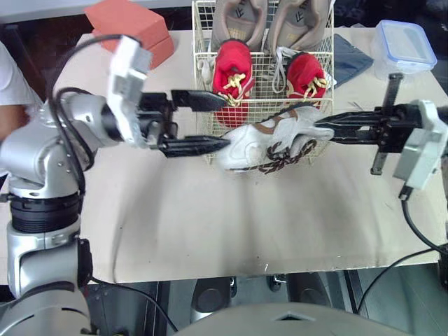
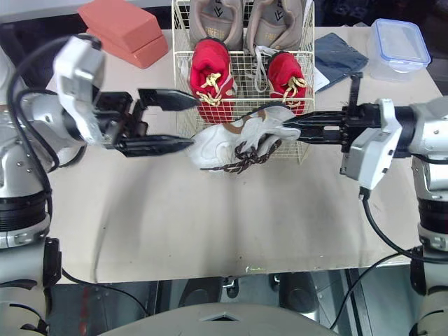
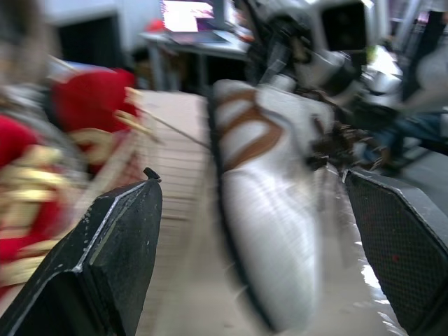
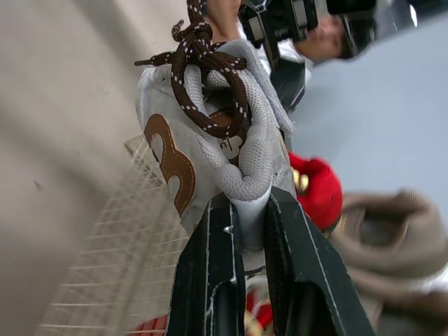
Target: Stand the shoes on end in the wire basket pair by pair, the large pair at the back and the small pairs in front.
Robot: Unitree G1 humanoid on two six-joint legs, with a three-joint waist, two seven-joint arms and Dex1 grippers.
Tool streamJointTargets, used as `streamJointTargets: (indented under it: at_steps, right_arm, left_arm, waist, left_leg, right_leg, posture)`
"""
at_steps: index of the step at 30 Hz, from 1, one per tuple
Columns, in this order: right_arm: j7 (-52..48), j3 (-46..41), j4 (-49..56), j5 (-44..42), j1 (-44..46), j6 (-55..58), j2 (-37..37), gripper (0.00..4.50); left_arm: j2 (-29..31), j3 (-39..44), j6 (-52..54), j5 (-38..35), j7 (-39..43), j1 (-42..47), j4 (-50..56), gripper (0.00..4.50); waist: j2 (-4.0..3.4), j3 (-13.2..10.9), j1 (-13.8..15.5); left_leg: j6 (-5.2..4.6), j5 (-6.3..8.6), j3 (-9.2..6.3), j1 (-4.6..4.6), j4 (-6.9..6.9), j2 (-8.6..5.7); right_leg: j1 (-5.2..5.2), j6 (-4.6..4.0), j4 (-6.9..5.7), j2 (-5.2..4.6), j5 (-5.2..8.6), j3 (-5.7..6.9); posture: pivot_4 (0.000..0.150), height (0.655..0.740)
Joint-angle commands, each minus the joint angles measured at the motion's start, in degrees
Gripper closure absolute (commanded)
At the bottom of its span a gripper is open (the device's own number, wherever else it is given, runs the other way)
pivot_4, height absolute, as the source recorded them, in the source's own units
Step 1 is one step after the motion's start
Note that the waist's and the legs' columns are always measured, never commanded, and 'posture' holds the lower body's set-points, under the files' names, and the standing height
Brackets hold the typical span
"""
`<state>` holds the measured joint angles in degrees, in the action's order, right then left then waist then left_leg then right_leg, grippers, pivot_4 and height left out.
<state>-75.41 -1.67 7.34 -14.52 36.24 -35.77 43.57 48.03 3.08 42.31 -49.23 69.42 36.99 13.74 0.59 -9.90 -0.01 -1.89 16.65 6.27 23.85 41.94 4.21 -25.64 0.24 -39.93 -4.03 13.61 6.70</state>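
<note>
The step in hand is, as I judge it, the placing of a small pair in the front part of the wire basket (image 2: 183,84). The large tan pair (image 1: 269,21) stands already at the back, and the red pair (image 1: 234,73) stands on end just before it, so the front row is what remains. The white shoe (image 1: 259,143), with brown stripes and brown laces, is outside the basket, just in front of its front wall and held well clear of the table (image 1: 210,224). It lies nearly level, with the toe toward the robot's left side. The right end effector (image 4: 248,217) is clamped on the grey padded collar at the heel end of this shoe, as the right wrist view shows clearly. The left end effector (image 1: 225,122) has its two fingers wide apart, one on the basket side and one on the robot's side, at the toe of the shoe, and in the left wrist view the toe lies between them without being touched. The next move calls, I think, for closing the left fingers on the toe so that both arms carry the shoe, then raising it above the front rim, turning it on end, and lowering it before the red pair. The loose laces may catch on the wire.
</note>
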Motion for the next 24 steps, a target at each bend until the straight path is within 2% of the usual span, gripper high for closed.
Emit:
streamJointTargets:
  at_steps: [1,6,11,15,18,20,21,23,24]
  right_arm:
    - [2.0,1.0,-1.7,2.9,3.5,-9.8,-0.1,4.47]
    - [6.8,1.0,-4.8,5.2,6.5,-16.5,-0.1,4.47]
    - [10.6,1.1,-5.0,6.3,7.3,-16.8,0.9,4.47]
    - [12.4,1.7,-4.2,6.1,6.4,-16.4,1.8,4.50]
    - [13.4,2.3,-3.9,6.0,6.0,-16.1,2.7,4.50]
    - [13.8,2.6,-3.9,5.8,5.7,-15.9,3.3,4.50]
    - [13.9,2.8,-3.9,5.7,5.5,-15.7,3.6,4.50]
    - [13.7,3.3,-3.5,4.7,4.8,-14.0,4.3,4.50]
    - [13.8,3.4,-3.2,4.0,4.3,-12.7,4.7,3.71]
  left_arm:
    - [0.5,-2.7,-1.2,4.1,0.1,1.0,0.8,0.00]
    - [1.6,-6.2,-2.7,10.2,1.4,1.5,-1.2,0.00]
    - [1.3,-6.5,-2.6,10.5,3.6,1.5,-1.6,0.00]
    - [0.1,-6.1,-2.4,9.8,4.6,2.1,-2.3,1.15]
    - [-0.8,-5.8,-3.3,10.3,4.6,2.3,-3.0,2.68]
    - [-1.5,-5.5,-3.6,10.2,4.5,2.4,-3.2,3.55]
    - [-1.6,-5.4,-3.6,10.2,4.5,2.4,-3.3,3.75]
    - [-1.9,-5.1,-3.6,10.0,4.4,2.1,-3.3,3.76]
    - [-2.2,-4.9,-3.9,9.9,4.3,1.8,-3.2,3.76]
  waist:
    - [0.01,0.0,0.0]
    - [0.10,-0.1,0.0]
    - [0.09,-0.1,0.0]
    - [0.09,-0.1,0.1]
    - [0.09,-0.1,0.1]
    - [0.09,-0.1,0.1]
    - [0.10,-0.1,0.2]
    - [0.10,-0.1,0.2]
    - [0.10,-0.1,0.3]
  left_leg:
    - [0.00,0.00,0.01,0.00,0.00,-0.01]
    - [0.00,0.00,0.03,0.01,0.03,-0.01]
    - [0.00,0.00,0.04,0.01,0.04,0.01]
    - [0.00,0.00,0.03,0.01,0.07,0.02]
    - [0.00,0.00,0.04,0.01,0.10,0.02]
    - [0.00,0.00,0.04,0.02,0.10,0.02]
    - [0.00,0.00,0.03,0.01,0.10,0.02]
    - [0.00,0.00,0.03,0.02,0.10,0.02]
    - [0.00,0.00,0.03,0.03,0.10,0.02]
  right_leg:
    - [0.00,0.00,0.00,0.00,0.00,0.02]
    - [0.00,0.00,0.00,0.00,0.00,0.09]
    - [-0.01,-0.05,-0.02,-0.01,-0.03,0.09]
    - [-0.01,-0.06,-0.05,-0.02,-0.03,0.08]
    - [-0.01,-0.06,-0.06,-0.02,-0.03,0.08]
    - [-0.01,-0.05,-0.06,-0.02,-0.03,0.08]
    - [-0.01,-0.06,-0.06,-0.02,-0.03,0.08]
    - [-0.01,-0.07,-0.06,-0.02,-0.04,0.07]
    - [-0.01,-0.08,-0.06,-0.02,-0.04,0.07]
  posture:
    - [0.150,0.6860]
    - [0.150,0.6860]
    - [0.150,0.6860]
    - [0.150,0.6860]
    - [0.150,0.6860]
    - [0.150,0.6860]
    - [0.150,0.6860]
    - [0.150,0.6860]
    - [0.150,0.6860]
